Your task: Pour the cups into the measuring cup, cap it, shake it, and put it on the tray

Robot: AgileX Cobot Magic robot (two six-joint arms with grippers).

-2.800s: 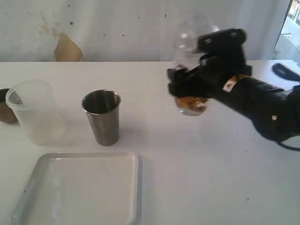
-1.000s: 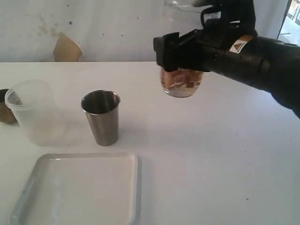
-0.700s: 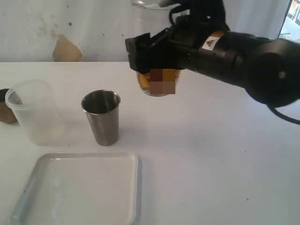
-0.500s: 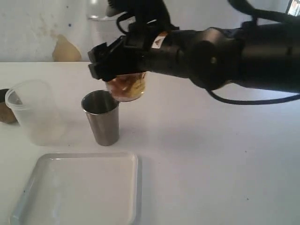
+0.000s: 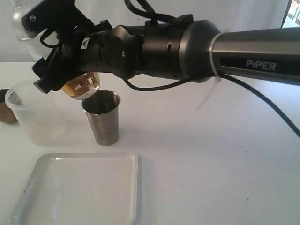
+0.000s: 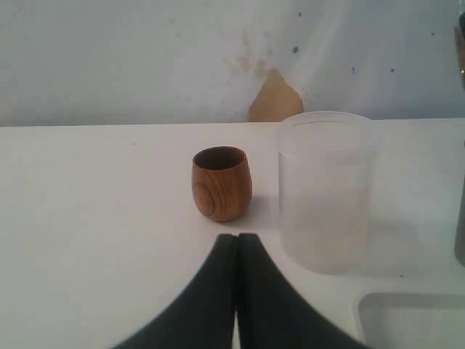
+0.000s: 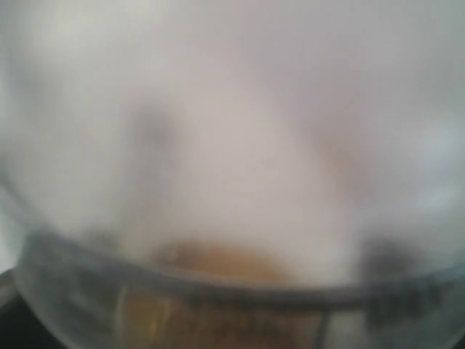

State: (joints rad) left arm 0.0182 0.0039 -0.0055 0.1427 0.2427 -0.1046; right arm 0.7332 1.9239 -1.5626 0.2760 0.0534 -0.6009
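Observation:
My right gripper (image 5: 60, 75) has reached across to the left and is shut on the measuring cup (image 5: 83, 85). The cup hangs tilted in the air, its base holding orange-brown contents just above the steel tumbler (image 5: 102, 117). In the right wrist view the measuring cup (image 7: 232, 291) fills the picture as a blur. The wooden cup (image 6: 221, 183) stands upright beyond my left gripper (image 6: 237, 237), which is shut on nothing, well above the table. The white tray (image 5: 79, 192) lies at the front left, bare.
A frosted unmarked plastic cup (image 5: 30, 117) stands left of the tumbler, next to the wooden cup (image 5: 4, 111) at the left edge. The long dark right arm (image 5: 197, 40) spans the table's back. A white wall with a brown patch (image 6: 272, 94) lies behind.
My right arm has swung far left with the measuring cup, from right of centre to above the tumbler and frosted cup. The left gripper and the standing cups have not moved.

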